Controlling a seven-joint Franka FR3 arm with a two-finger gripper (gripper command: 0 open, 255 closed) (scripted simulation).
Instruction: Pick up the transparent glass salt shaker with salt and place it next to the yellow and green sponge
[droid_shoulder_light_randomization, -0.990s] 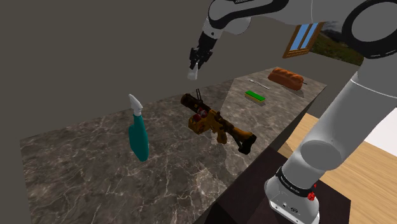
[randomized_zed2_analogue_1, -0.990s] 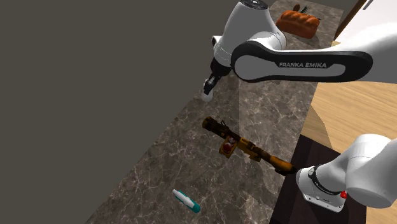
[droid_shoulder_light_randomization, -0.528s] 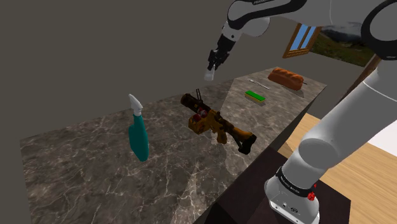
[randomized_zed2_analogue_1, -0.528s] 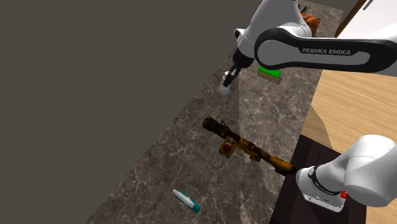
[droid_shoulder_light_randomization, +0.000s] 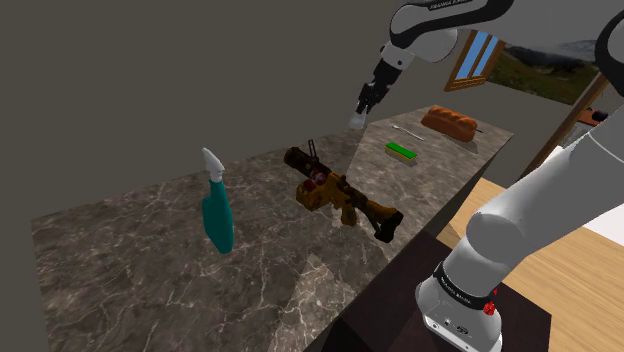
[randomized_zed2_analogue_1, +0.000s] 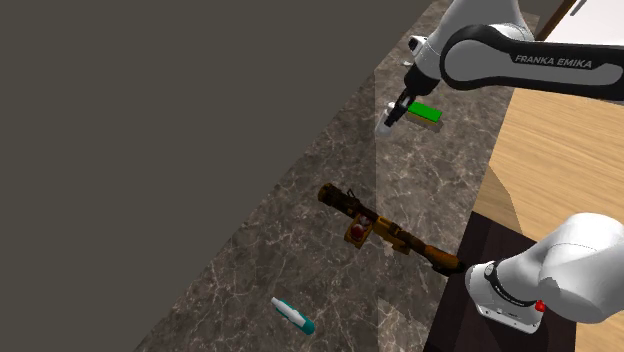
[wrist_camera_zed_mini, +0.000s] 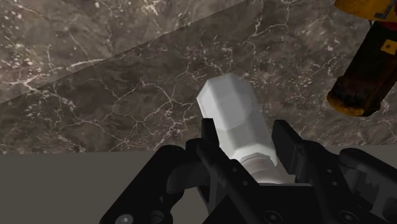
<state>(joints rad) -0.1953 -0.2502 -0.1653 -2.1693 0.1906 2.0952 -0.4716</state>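
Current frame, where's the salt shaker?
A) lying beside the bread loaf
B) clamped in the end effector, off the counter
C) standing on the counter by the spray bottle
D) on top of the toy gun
B: in the wrist view the end effector clasps the white shaker between its fingers, and the shoulder view has it in the air above the counter, near the green sponge.

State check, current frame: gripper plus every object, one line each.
gripper: shut on the salt shaker
salt shaker: white, held, lifted above the counter
sponge: green, lying flat on the counter
spray bottle: teal, standing upright
toy gun: lying on the counter
bread loaf: lying on the counter beyond the sponge
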